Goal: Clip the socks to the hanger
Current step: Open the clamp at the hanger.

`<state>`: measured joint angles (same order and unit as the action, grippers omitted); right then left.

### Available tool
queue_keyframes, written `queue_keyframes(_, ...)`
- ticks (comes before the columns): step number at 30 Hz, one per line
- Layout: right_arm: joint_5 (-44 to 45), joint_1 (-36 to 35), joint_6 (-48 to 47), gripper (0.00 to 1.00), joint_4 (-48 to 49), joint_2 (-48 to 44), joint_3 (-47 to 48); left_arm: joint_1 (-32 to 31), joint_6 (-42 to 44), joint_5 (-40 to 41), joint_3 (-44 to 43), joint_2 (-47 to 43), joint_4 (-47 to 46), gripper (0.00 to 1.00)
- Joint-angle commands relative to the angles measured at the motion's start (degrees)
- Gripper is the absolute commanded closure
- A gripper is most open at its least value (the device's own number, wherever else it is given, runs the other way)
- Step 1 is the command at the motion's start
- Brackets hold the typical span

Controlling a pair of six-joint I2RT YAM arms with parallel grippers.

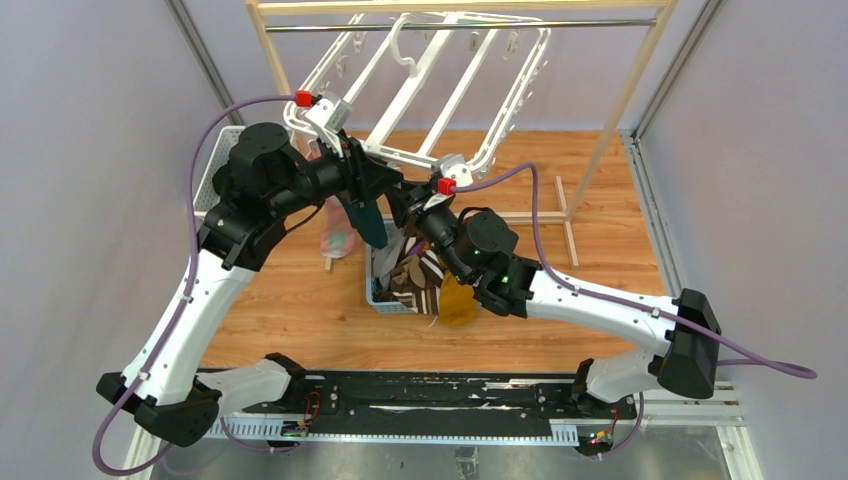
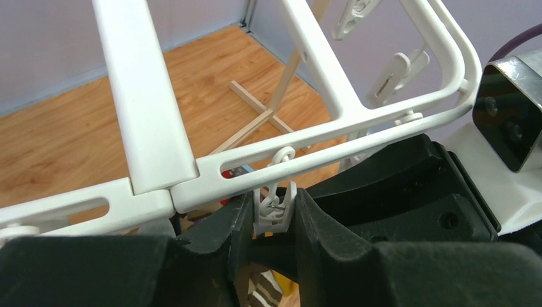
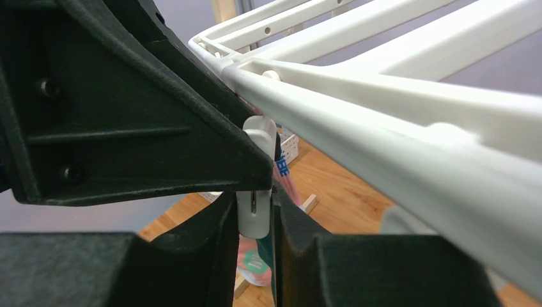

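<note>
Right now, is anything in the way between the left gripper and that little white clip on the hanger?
Nothing visible. The clip hangs between the two fingers of the left gripper, which sit close on either side, just under the near rail of the hanger. The right gripper crowds in from the far side, not between them.

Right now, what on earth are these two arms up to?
Both arms are working at one clip on the hanger's front rail. The left gripper pinches the clip. The right gripper meets it from the other side, with a teal sock hanging there. More socks lie in the basket below.
</note>
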<state>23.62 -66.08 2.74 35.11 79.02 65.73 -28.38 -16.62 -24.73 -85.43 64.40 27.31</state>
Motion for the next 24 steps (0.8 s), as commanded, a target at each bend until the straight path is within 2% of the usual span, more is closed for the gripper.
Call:
queue_keyframes(1,-2.05,-1.45,1.37,0.71,-1.4,-0.16,-0.26,-0.18,-0.35,3.59,0.33,-0.11,-2.48,0.79)
queue_keyframes(3,-1.02,-1.5,1.15,0.57,-0.48,-1.58,-1.84,-0.17,-0.87,4.73,0.39,-0.59,-2.1,0.87)
queue_keyframes(7,0.17,-1.39,-0.36,0.46,1.36,-6.12,-7.23,-0.18,-1.56,5.68,0.11,-1.58,-0.02,0.93)
queue_keyframes(11,0.57,-1.41,-1.48,0.46,1.57,-11.78,-15.02,-0.18,-3.07,6.36,-0.3,-2.45,1.91,0.95)
queue_keyframes(16,2.69,-1.23,-1.1,0.47,-3.63,-18.24,-22.51,-0.18,-6.12,7.03,-1.08,-3.3,3.14,0.96)
queue_keyframes(20,6.56,-0.56,0.92,0.47,-10.99,-22.85,-26.6,-0.16,-6.67,7.31,-1.65,-3.26,4.25,0.96)
queue_keyframes(24,6.5,2.07,4.7,0.46,-19.74,-27.03,-29.75,-0.18,-6.68,7.67,-1.96,-2.57,5.47,0.96)
